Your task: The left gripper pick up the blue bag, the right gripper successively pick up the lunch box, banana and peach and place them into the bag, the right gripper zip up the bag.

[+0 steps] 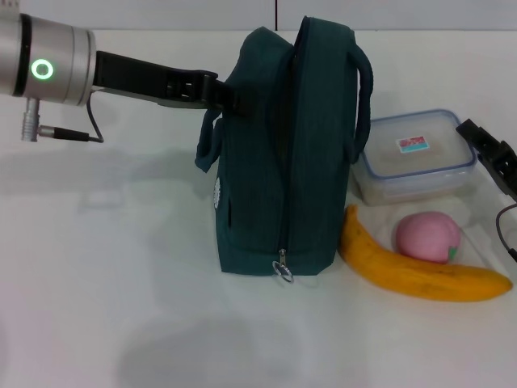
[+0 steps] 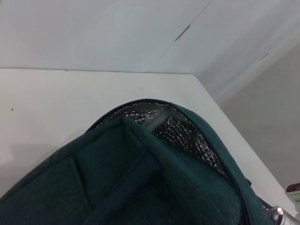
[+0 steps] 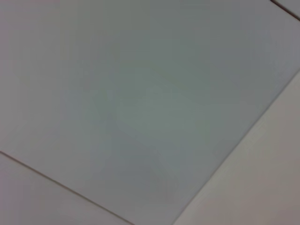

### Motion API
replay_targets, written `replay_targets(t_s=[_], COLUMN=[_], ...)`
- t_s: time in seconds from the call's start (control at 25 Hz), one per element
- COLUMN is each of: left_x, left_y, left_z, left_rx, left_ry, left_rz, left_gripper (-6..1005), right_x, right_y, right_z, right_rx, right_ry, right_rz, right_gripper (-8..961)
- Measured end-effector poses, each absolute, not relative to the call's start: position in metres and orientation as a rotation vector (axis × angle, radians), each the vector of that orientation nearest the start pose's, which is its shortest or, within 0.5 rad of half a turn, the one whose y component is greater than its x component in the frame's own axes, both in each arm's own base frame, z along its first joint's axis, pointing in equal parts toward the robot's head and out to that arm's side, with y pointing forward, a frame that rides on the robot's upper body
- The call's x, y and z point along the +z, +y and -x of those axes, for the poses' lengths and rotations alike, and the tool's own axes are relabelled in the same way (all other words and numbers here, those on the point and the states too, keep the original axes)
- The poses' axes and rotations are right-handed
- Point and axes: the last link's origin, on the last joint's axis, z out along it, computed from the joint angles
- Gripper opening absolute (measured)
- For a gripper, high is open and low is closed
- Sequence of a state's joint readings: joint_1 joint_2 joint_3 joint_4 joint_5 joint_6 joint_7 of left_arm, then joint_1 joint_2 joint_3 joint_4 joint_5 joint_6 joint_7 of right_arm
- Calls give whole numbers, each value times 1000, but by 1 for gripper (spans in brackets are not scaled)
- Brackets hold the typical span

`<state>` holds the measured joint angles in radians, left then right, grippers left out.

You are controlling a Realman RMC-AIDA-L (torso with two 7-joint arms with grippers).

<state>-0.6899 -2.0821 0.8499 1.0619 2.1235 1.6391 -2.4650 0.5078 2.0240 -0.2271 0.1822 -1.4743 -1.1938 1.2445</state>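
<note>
Left gripper [image 1: 216, 90] holds the bag [image 1: 283, 162] upright.
The arm reaches level, clamped on the bag's near handle; right gripper [image 1: 494, 158] sits just right of the lunch box [image 1: 416, 153], its opening unclear.

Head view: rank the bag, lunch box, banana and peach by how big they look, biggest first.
1. bag, by far the largest.
2. lunch box and banana: too close to rank; the box is partly hidden by the bag.
3. peach, smallest.

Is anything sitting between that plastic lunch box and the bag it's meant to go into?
Nothing visible stands between them: the lunch box sits right beside the bag, with the banana and peach nearer the camera.
</note>
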Motion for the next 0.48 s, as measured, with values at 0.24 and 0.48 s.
replay_targets(t_s=[0.24,0.48], left_x=[35,35], left_y=[375,375], left_z=[164,163], left_rx=[-490,-491], left_ry=[-1408,-1394], left_rz=[2670,2676], left_gripper=[68,68], right_x=[-37,-35], right_y=[315,312], right_z=[-322,-323], right_rx=[1346,1378], right_ry=[1503,1532], right_rz=[1534,1520], right_gripper=[278,192])
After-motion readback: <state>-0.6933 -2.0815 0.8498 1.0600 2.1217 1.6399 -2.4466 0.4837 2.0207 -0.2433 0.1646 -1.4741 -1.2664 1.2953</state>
